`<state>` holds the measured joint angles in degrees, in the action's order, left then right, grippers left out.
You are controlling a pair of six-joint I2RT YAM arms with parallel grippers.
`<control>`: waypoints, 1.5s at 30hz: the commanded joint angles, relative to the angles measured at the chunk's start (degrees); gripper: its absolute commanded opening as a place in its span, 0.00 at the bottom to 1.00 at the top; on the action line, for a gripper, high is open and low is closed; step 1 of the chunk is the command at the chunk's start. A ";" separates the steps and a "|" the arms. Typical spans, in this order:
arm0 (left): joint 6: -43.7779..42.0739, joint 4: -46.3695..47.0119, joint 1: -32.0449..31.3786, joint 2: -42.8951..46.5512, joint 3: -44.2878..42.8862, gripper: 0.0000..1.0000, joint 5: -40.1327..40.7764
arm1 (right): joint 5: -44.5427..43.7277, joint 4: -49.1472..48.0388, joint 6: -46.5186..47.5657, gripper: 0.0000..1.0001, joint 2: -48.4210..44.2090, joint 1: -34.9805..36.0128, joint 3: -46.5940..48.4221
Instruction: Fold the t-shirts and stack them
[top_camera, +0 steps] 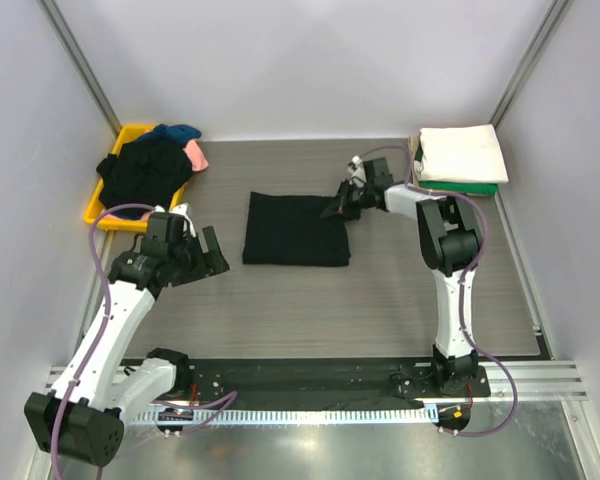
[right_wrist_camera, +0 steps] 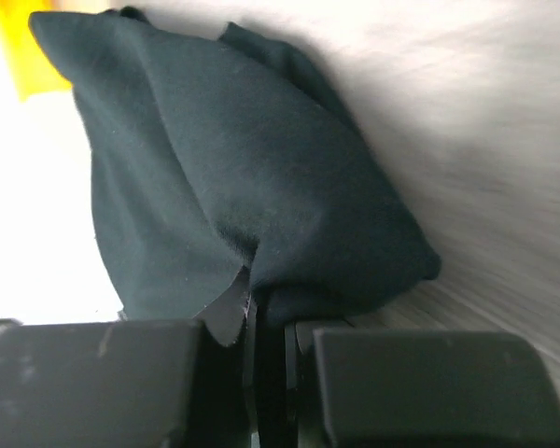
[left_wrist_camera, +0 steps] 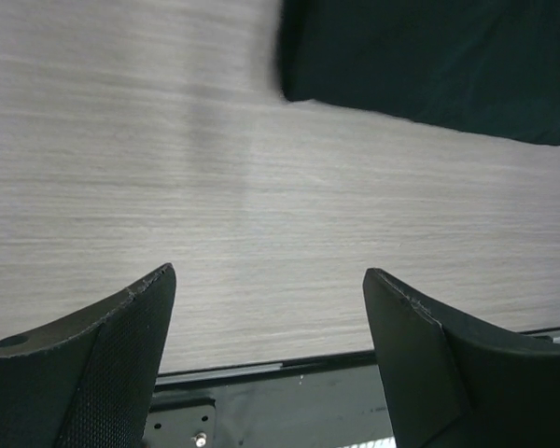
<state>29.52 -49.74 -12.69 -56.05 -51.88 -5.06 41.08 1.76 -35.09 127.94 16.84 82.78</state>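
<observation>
Top external, woodgrain table [top_camera: 400, 290], walls [top_camera: 310, 60], black t-shirt [top_camera: 295, 230]

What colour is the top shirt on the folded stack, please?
The top shirt is white, clearest in the top external view.

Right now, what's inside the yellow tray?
In the yellow tray lies a crumpled black shirt, with a blue shirt and a pink shirt peeking out behind. Anything under the black shirt is covered.

Colours on the grey wood-grain table [top_camera: 380, 300]
Folded t-shirt [top_camera: 296, 229] plain black; tray [top_camera: 95, 208] yellow, holding black, blue and pink cloth [top_camera: 145, 168]; corner stack [top_camera: 463, 152] white over green.
</observation>
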 commanded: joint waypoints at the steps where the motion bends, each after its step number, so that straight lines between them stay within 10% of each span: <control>1: -0.43 4.38 0.12 3.40 0.90 0.82 2.42 | -10.92 19.66 13.19 0.01 -7.79 -4.89 8.35; 11: -0.25 4.12 0.12 4.28 1.07 0.82 3.13 | -27.80 41.90 32.79 0.01 -7.71 -12.35 28.47; 25: -0.51 4.38 0.21 1.83 1.08 0.82 1.90 | -27.11 50.53 41.68 0.01 -3.67 -17.88 54.47; 45: -0.60 4.47 0.21 -2.22 1.08 0.80 0.75 | -26.13 54.40 52.31 0.01 -9.72 -20.79 64.00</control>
<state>29.52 -46.94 -12.67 -58.28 -50.74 -3.16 15.75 58.41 14.66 124.64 -3.55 143.81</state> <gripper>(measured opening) 0.806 0.124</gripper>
